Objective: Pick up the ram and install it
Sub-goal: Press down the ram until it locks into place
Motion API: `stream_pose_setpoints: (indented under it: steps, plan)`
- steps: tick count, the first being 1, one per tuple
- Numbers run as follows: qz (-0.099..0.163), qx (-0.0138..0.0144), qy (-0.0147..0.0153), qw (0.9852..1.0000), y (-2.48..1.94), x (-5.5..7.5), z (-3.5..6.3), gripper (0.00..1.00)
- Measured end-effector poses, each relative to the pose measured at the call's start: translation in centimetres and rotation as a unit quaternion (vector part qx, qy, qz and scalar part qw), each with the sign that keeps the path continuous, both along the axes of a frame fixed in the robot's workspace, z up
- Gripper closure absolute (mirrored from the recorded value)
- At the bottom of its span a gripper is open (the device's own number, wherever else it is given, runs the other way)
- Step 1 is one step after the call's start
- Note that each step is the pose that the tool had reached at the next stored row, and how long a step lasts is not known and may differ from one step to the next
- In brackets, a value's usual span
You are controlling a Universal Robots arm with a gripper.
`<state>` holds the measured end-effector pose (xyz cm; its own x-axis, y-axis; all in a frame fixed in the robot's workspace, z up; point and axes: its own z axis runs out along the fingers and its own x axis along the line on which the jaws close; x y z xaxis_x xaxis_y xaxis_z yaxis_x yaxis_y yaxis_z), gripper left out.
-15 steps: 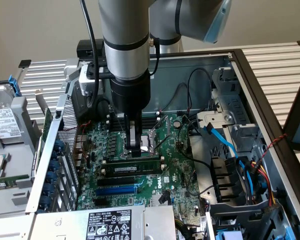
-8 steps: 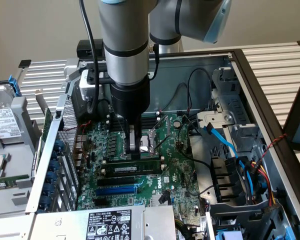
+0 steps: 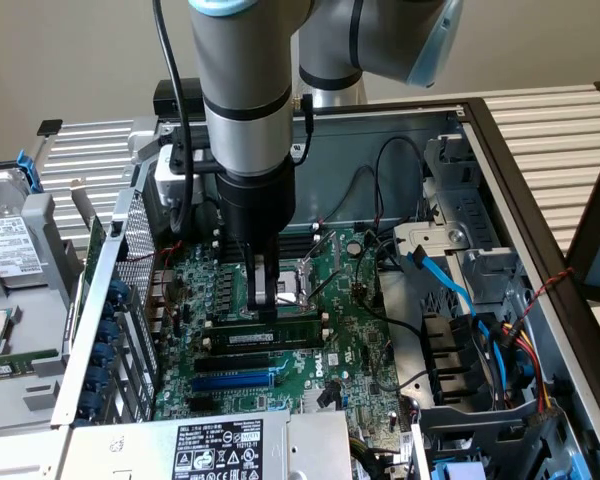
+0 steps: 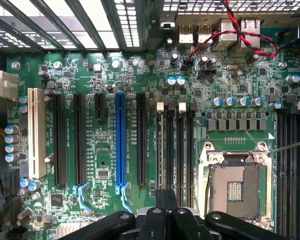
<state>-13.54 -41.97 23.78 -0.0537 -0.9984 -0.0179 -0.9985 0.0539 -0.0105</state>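
The ram (image 3: 290, 334), a long green stick with a white label strip, stands on edge in one of the black slots on the motherboard (image 3: 352, 330). My gripper (image 3: 267, 312) comes straight down from the arm, its dark fingers shut, tips over the slots. From the wrist view the shut gripper (image 4: 166, 196) hangs over the row of black memory slots (image 4: 161, 150) with white end clips. The tips do not pinch the stick, but I cannot tell whether they rest on it.
The CPU socket (image 3: 305, 280) (image 4: 235, 187) lies just beyond the slots. A blue expansion slot (image 3: 235, 381) (image 4: 120, 145) sits nearer the power supply (image 3: 215, 448). Blue and black cables (image 3: 450, 285) and a drive cage (image 3: 480, 380) crowd the exterior view's right, inside the case walls.
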Motion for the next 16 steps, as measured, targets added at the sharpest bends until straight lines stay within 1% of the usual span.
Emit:
stream_pose_setpoints:
  steps: [1,3,4,8,10,13,16]
  plan:
    - [0.0,0.0,0.0002,1.0,0.04,0.0,-0.02,0.89]
    - [0.0,-0.0002,0.0005,1.0,0.32,-0.01,-0.06,0.89]
    - [0.0,-0.0003,0.0005,1.0,0.39,0.0,-0.07,0.89]
    - [0.0,-0.0003,0.0005,1.0,0.39,0.0,-0.07,0.89]
    - [0.0,-0.0003,0.0007,1.0,0.4,0.33,-0.08,0.89]
    - [0.0,-0.0003,0.0008,1.0,0.39,0.38,-0.08,0.89]
    - [0.0,-0.0003,0.0008,1.0,0.29,0.39,-0.1,0.89]
